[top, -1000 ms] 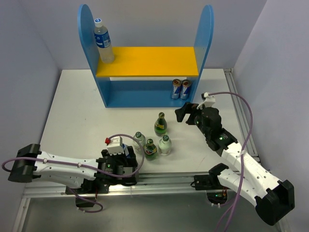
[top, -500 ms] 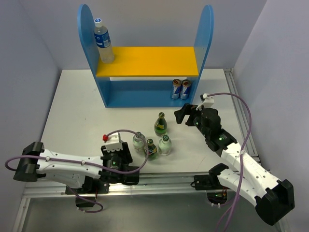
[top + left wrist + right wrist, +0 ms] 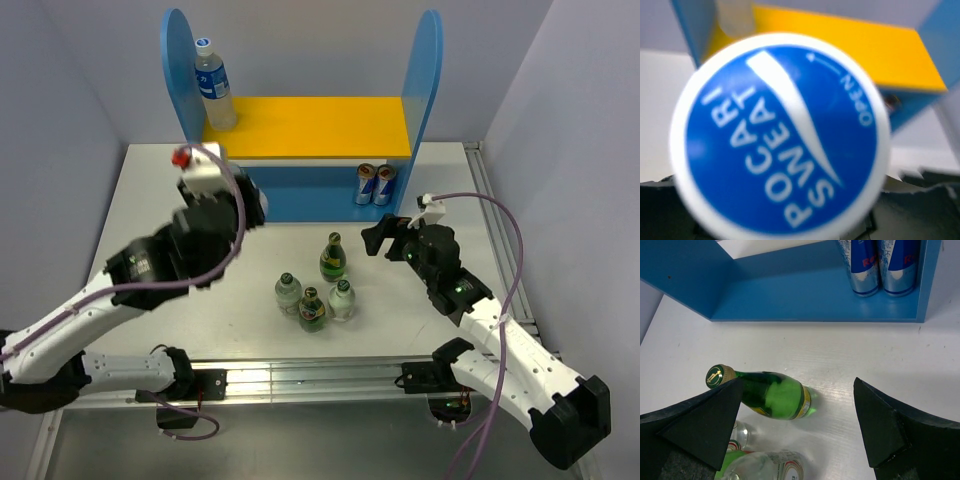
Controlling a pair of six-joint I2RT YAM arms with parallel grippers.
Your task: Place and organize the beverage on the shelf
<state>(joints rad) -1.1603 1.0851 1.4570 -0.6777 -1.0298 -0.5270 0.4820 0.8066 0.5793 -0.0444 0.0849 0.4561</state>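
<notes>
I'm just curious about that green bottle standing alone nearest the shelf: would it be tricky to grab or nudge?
Probably a little. The green bottle stands tall and narrow on a small base, so a nudge near its neck could tip it. It looks like smooth glass, so likely slippery, heavyish for its size, and breakable if dropped.

Robot lab, white table [image 3: 452, 190] on aluminium rail [image 3: 330, 374], plain grey walls [image 3: 60, 80] (boxed-in cell)

Six bottles in all. Two dark green glass bottles [image 3: 333, 260] [image 3: 313, 310]. Two pale glass bottles [image 3: 289, 292] [image 3: 342, 300]. One clear plastic bottle [image 3: 211, 82] at eleven o'clock on the shelf [image 3: 300, 127]; a second, cap-first, filling the left wrist view [image 3: 780, 135]. Two blue-silver cans [image 3: 365, 185] [image 3: 384, 185] at one o'clock. One shelf.
</notes>
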